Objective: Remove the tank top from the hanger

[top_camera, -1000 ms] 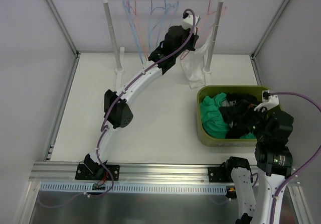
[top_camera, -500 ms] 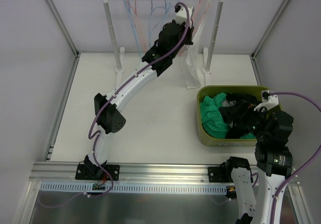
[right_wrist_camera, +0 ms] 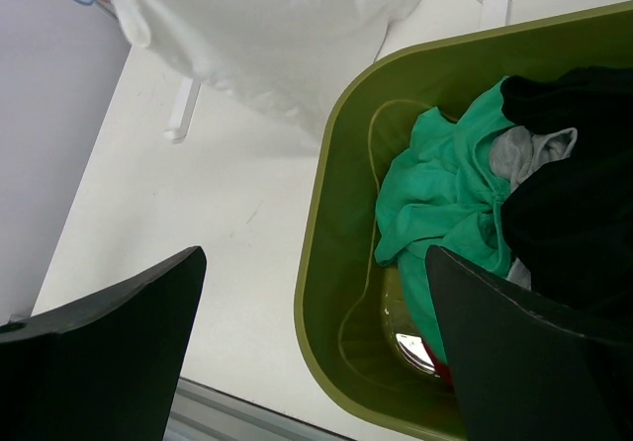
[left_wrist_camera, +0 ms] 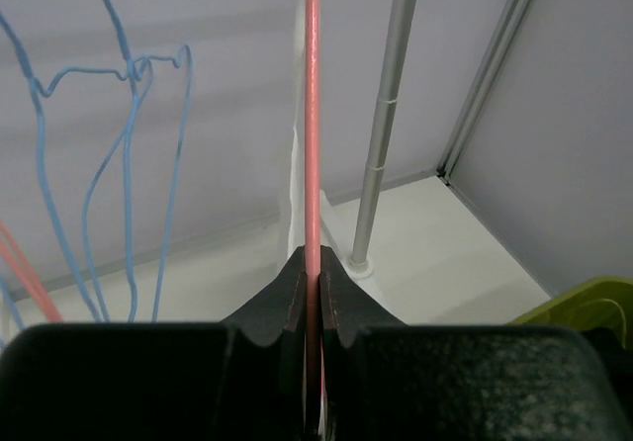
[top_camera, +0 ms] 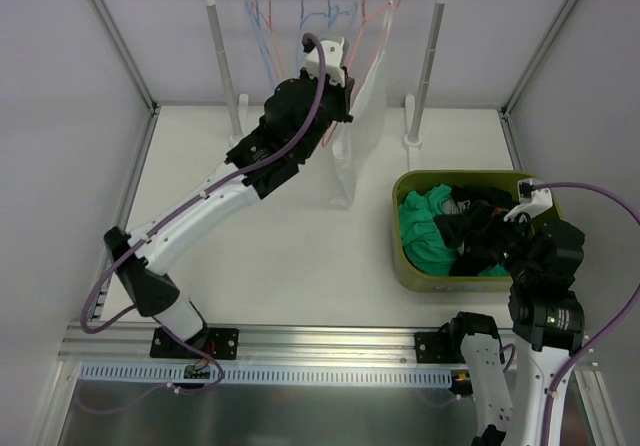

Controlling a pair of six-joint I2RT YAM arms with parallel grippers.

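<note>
In olive-green plastic bin (right_wrist_camera: pixel 326 194): green, black, grey clothes (right_wrist_camera: pixel 435 194). Left gripper (left_wrist_camera: pixel 313 273): pinched tight on thin pink wire hanger (left_wrist_camera: pixel 313 115) with white tank top (top_camera: pixel 350 136). Right gripper (right_wrist_camera: pixel 315 253): wide open above bin, nothing held.

No lettering, label, brand mark or number is legible in any view, whether on the white tank top (top_camera: pixel 346 156), pink hanger (left_wrist_camera: pixel 313 115), green bin (top_camera: pixel 430 280) or rack (top_camera: pixel 432 66).
</note>
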